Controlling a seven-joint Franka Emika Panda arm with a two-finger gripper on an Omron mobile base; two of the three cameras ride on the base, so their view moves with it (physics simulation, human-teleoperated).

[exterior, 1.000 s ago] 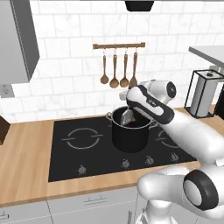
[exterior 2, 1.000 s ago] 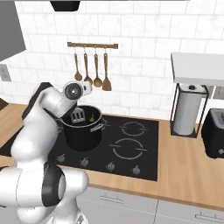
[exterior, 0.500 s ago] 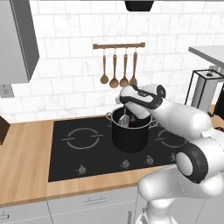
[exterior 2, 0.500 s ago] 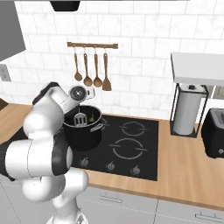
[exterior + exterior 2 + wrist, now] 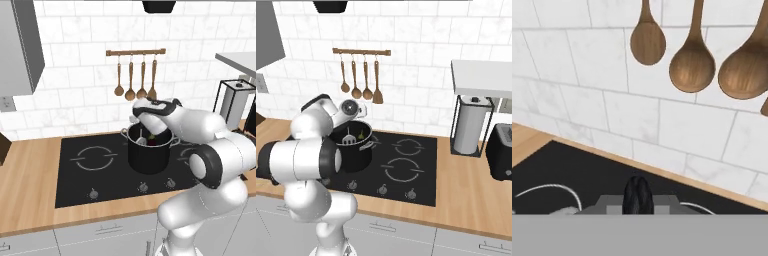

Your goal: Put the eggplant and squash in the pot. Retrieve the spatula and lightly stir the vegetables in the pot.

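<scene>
- Spatula first — its slotted silver head hangs inside the pot, just below the gripper, and the slim dark handle runs up toward the hand.
- Gripper next: in the hand view its two grey finger tips are closed on the dark spatula handle, jaws not fully shut. That the handle sits between them looks likely from the left base view too, though the clamp itself is too small to make out for certain there.
- Pot — big, black, silvery rim — stands on the black cooktop directly under the gripper, a small silver handle sticking out on each side.
- Down in the pot, beside the spatula head, a speck of green shows in the right base view — the eggplant cap, with dark purple just visible in the left base view. It lies lower than the gripper and a touch to its right as that camera sees it.
- Squash: cannot pick it out; the pot's interior is too dark and small to tell.
- Beyond the gripper, on the white tiled wall, a wooden rail carries the wooden spoons — they loom large ahead of the finger tips in the hand view, bowls hanging down.
- Further right of the gripper, well apart from it, a paper towel roll stands in a black wire holder on the wooden counter.
- Rightmost of all, a black toaster, just beside that roll.
</scene>
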